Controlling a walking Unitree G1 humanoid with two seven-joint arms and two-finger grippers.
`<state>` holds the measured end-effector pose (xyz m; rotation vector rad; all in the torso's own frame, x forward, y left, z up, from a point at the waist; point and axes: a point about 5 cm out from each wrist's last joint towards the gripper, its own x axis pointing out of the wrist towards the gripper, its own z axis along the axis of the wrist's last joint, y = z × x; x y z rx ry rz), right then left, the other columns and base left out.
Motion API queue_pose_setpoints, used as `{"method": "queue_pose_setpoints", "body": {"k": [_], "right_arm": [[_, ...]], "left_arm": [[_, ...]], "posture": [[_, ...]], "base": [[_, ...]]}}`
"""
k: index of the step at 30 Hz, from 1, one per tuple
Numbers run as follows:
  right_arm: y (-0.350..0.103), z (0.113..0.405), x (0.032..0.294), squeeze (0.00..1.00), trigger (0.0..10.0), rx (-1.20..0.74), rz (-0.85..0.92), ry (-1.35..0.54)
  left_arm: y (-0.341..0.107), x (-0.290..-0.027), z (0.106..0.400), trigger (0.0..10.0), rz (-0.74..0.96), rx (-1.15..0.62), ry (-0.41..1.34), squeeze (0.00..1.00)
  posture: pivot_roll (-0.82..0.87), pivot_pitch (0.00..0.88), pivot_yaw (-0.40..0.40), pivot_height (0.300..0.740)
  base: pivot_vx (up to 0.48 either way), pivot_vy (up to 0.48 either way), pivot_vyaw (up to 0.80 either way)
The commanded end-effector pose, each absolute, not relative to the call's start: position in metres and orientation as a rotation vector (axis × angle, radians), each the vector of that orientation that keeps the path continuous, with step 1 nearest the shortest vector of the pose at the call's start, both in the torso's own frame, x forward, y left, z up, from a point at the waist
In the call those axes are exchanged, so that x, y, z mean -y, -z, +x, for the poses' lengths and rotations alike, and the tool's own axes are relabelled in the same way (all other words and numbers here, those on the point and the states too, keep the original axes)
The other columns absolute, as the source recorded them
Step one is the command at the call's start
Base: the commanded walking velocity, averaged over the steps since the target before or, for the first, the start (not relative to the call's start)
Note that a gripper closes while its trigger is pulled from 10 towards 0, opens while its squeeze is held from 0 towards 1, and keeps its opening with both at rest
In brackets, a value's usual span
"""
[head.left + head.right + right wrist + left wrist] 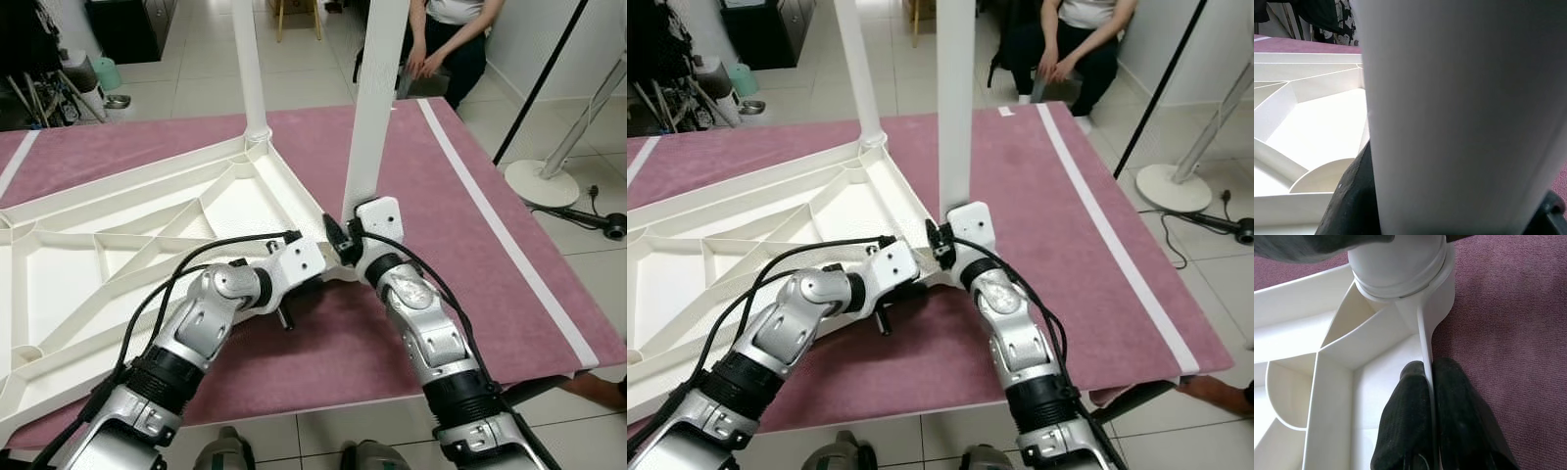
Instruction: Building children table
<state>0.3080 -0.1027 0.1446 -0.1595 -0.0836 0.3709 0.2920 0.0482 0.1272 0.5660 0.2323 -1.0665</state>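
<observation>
The tabletop (pixel 118 255), a white plastic panel with ribbed underside facing up, lies upside down on a purple mat (pixel 411 186) and occupies the left and centre of the head views. Two white legs stand upright on it. The far leg (pixel 249 69) rises from the corner socket at upper centre. The near leg (pixel 374 108) rises from the corner nearest the robot, at centre frame.

The left gripper (pixel 1428 396) is at the near corner, below and left of the near leg's socket. In the left wrist view its two black fingers (pixel 1405 426) are closed together on the thin rim wall of the tabletop, one finger inside the rim and one outside over the mat.

The right gripper (pixel 338 245) is at the base of the near leg. In the right wrist view the leg fills most of the frame, with one black finger (pixel 1352 196) at lower left and another at lower right, so the pincer is clamped around the leg.

A seated person (pixel 446 39) is at the top right, beyond the mat. A white lamp base (pixel 542 183) stands on the tiled floor at right.
</observation>
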Motion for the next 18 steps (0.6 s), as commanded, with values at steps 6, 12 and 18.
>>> {"method": "queue_pose_setpoints", "body": {"k": [6,12,18], "right_arm": [[-0.1379,0.3076,0.1022,0.0,10.0,0.051,-0.207,-0.386],[-0.1372,0.3072,0.1015,0.0,10.0,0.052,-0.206,-0.39],[-0.137,0.3069,0.1015,0.0,10.0,0.051,-0.207,-0.392]], "left_arm": [[-0.1454,-0.0614,0.3053,10.0,0.542,-0.045,0.776,0.0],[-0.1453,-0.0623,0.3042,10.0,0.542,-0.048,0.775,0.0],[-0.1427,-0.0632,0.3025,10.0,0.546,-0.055,0.781,0.0]], "posture": [[0.01,0.0,0.0,0.74],[0.02,0.0,0.0,0.74],[0.02,0.0,0.0,0.74]], "base": [[0.0,0.0,0.0],[0.0,0.0,0.0],[0.0,0.0,0.0]]}}
